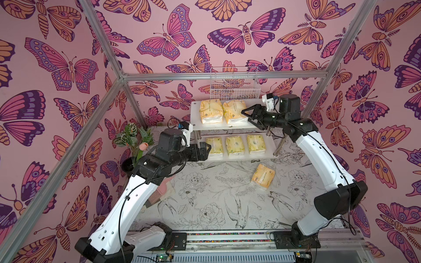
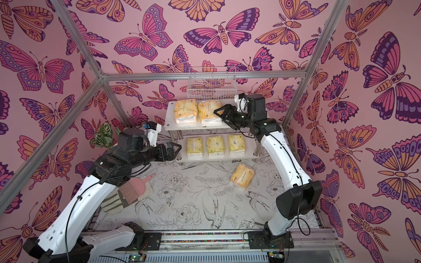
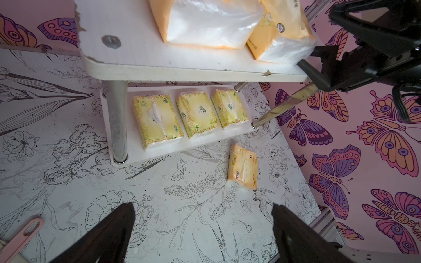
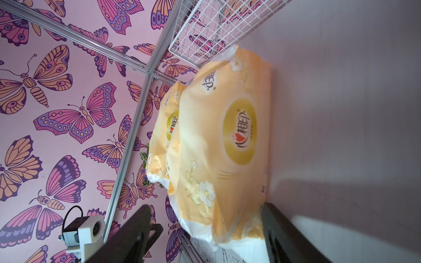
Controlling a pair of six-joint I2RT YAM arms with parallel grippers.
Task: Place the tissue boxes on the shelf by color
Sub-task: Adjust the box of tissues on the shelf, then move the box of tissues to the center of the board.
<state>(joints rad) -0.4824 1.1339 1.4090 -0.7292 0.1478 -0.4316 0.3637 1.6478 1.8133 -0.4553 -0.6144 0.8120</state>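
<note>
1. The right wrist view alone shows the right end effector (image 4: 205,207) spread loosely around an orange pack (image 4: 216,136) on the top board of the shelf (image 4: 341,113).
2. Left end effector (image 3: 202,206) released, empty.
3. Another orange pack (image 3: 242,167) lies on the desk (image 3: 68,182), near the shelf's front edge.

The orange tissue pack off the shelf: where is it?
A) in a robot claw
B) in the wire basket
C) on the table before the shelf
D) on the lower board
C: the orange pack lies on the table, in front of the shelf.

Shelf (image 1: 195,118) with 5 tissue boxes (image 1: 234,145)
</note>
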